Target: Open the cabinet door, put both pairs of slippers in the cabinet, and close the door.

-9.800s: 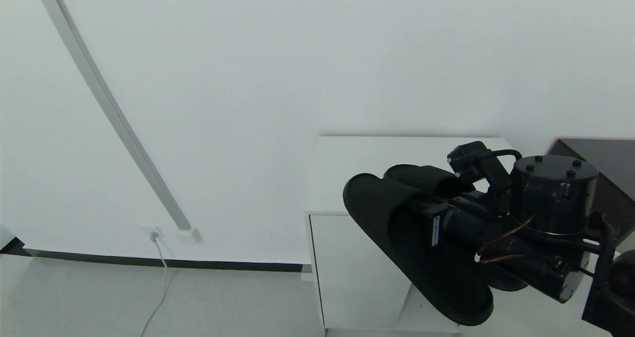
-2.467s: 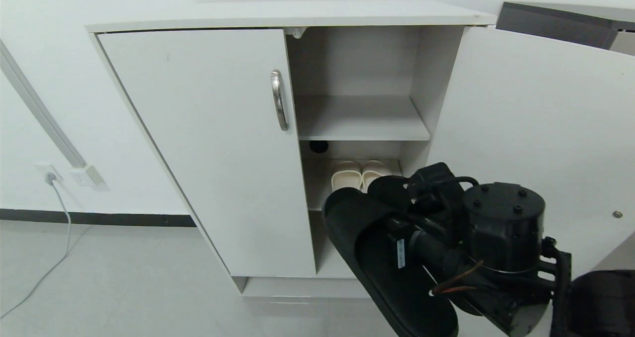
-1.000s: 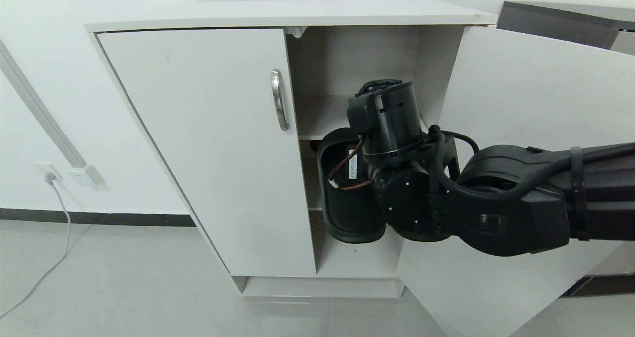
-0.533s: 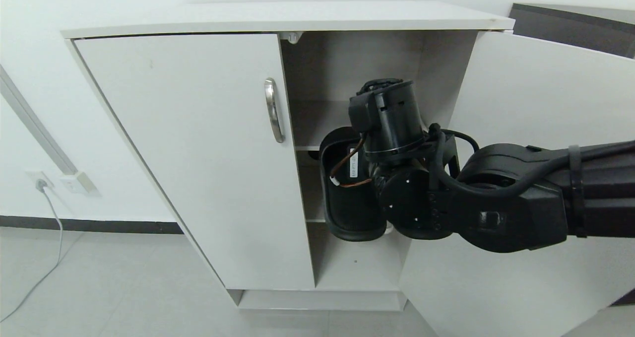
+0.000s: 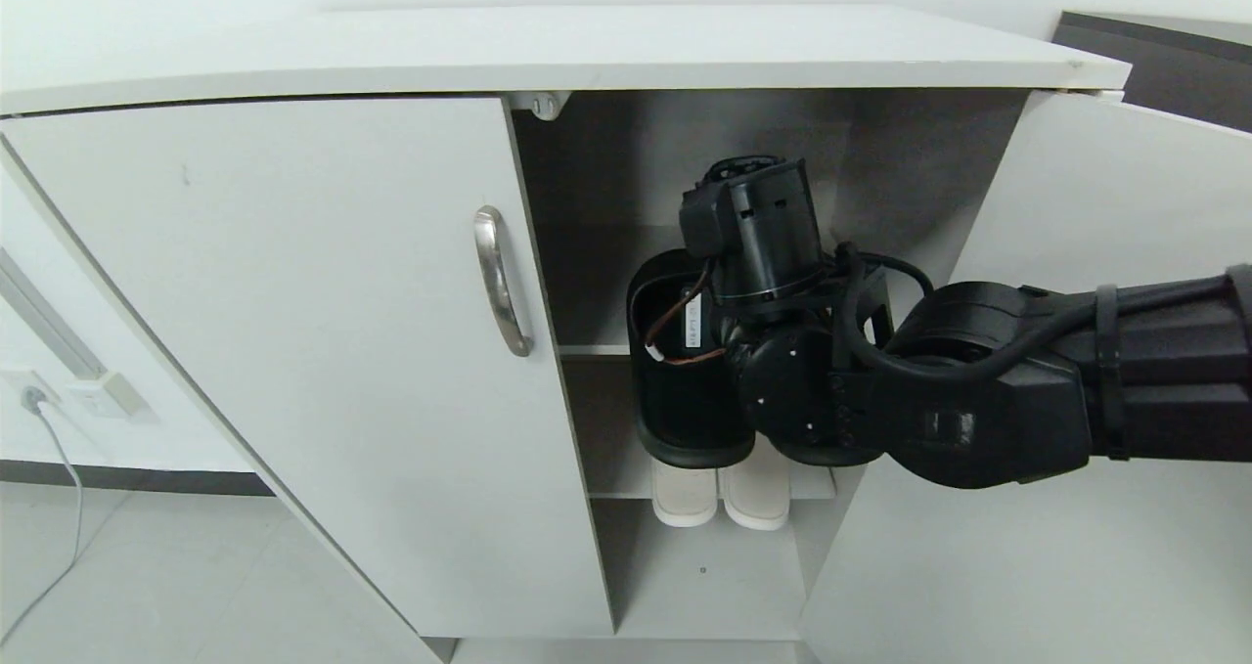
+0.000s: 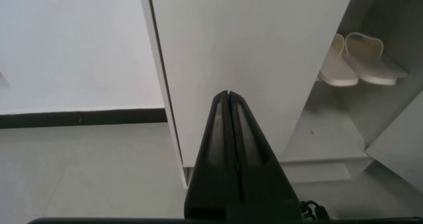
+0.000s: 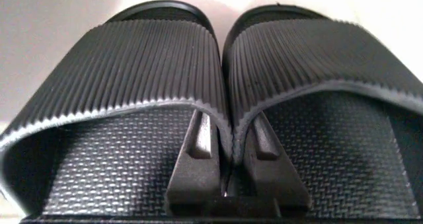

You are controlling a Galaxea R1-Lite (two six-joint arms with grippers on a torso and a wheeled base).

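Note:
The white cabinet [image 5: 587, 48] has its left door [image 5: 293, 351] closed and its right door [image 5: 1095, 214] swung open. My right arm is inside the opening, holding the pair of black slippers [image 5: 680, 400] upright in front of the middle shelf. In the right wrist view my right gripper [image 7: 228, 154] is shut on the touching inner walls of the black slippers [image 7: 158, 72], one finger inside each. A pair of white slippers [image 5: 721, 496] lies on the shelf just below. My left gripper [image 6: 228, 98] is shut and empty, low in front of the closed door, with the white slippers [image 6: 360, 55] off to its side.
A metal handle [image 5: 501, 283] sits on the closed door. The bottom compartment [image 5: 704, 586] has free room. A wall socket with a cable [image 5: 34, 400] is at the far left, and a dark piece of furniture [image 5: 1154, 58] stands behind the open door.
The head camera has moved closer to the cabinet. Against the shelves the black slippers now sit higher, and the white pair shows beneath them.

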